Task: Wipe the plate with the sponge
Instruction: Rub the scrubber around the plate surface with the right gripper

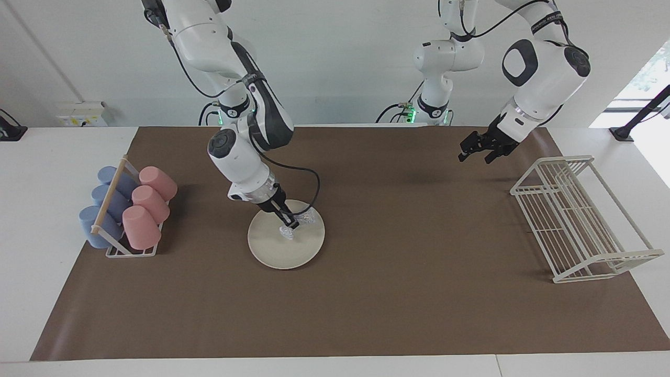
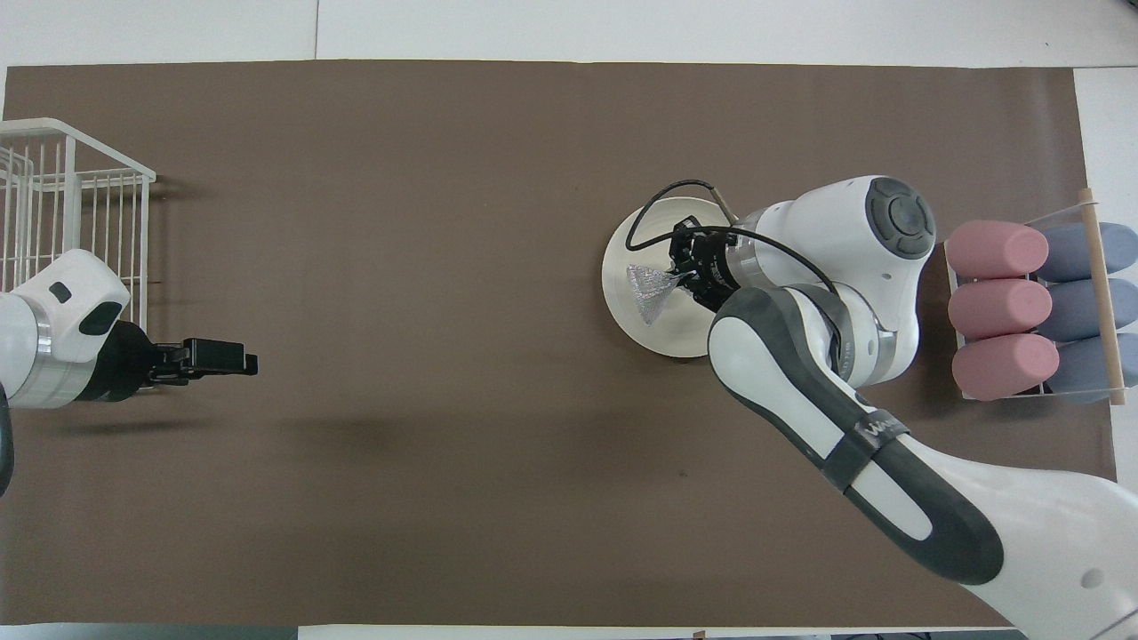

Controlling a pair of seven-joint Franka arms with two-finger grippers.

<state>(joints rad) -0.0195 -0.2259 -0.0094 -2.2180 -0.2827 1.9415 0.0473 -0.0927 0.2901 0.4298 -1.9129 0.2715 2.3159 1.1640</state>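
**Occlusions and cut-offs**

In the overhead view the right arm (image 2: 800, 373) covered the part of the plate (image 2: 622, 307) toward the cup rack (image 2: 1098, 293), and the edge cropped its base. The right gripper (image 2: 683, 277) hid the middle of the sponge (image 2: 647, 292). The wire rack (image 2: 53, 213) was cut by the frame edge. The left arm (image 2: 53, 342) showed only its wrist. In the facing view both arms' upper links ran past the top.

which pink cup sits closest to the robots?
The pink cup at the rack end nearest the robots, uppermost of the three in the facing view. The other two pink cups lie in a row farther out.
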